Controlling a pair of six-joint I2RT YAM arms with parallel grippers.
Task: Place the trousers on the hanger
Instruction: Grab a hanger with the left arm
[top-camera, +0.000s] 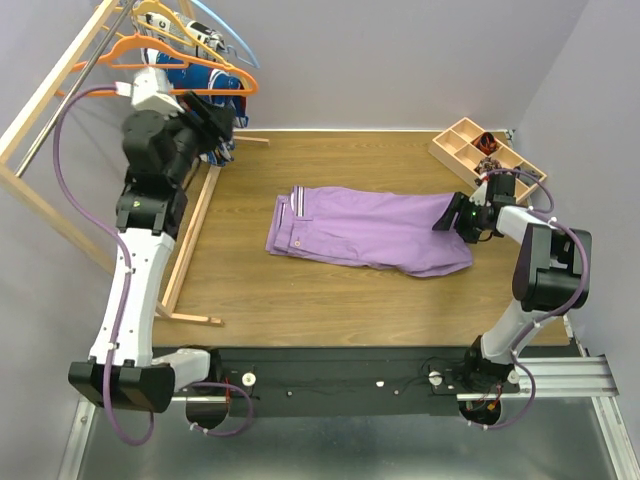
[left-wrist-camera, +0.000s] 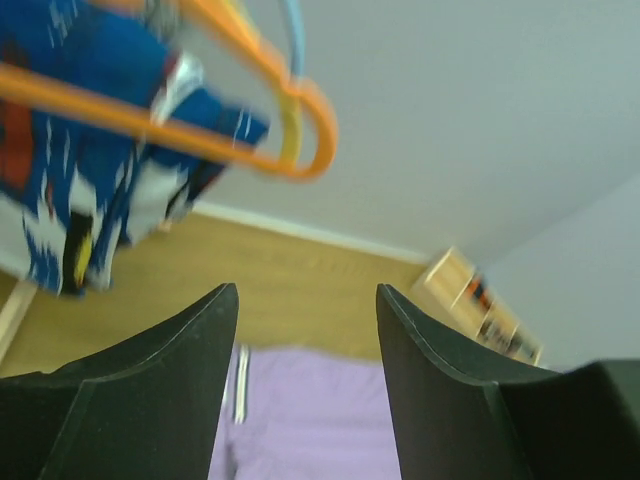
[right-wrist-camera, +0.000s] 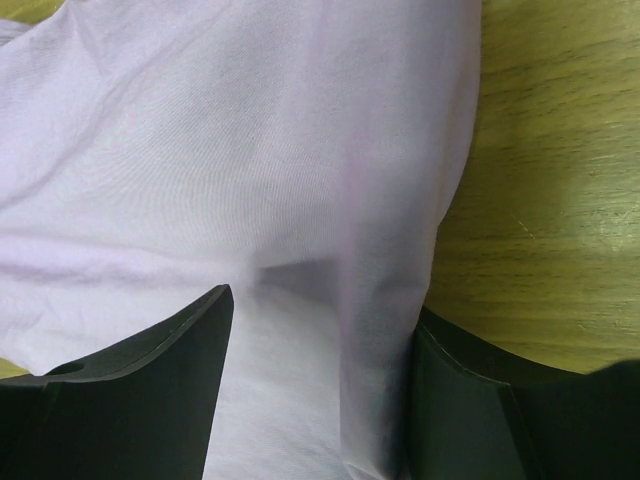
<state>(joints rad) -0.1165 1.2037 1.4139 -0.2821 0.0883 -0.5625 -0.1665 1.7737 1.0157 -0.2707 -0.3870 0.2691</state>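
Pale grey walls (top-camera: 400, 60), wooden tabletop (top-camera: 330, 300), light wooden rack (top-camera: 40, 110) at left.

A robotics lab cell: plain walls (top-camera: 400, 60) enclose a wooden worktop (top-camera: 330, 300); robot arms (top-camera: 135, 270) bolted to a metal rail (top-camera: 570, 372) at its near edge.

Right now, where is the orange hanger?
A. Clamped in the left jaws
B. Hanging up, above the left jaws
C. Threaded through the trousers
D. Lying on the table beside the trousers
B: the hanger hangs clear above the left gripper, whose jaws stand open with nothing between them, while the trousers lie flat on the table.
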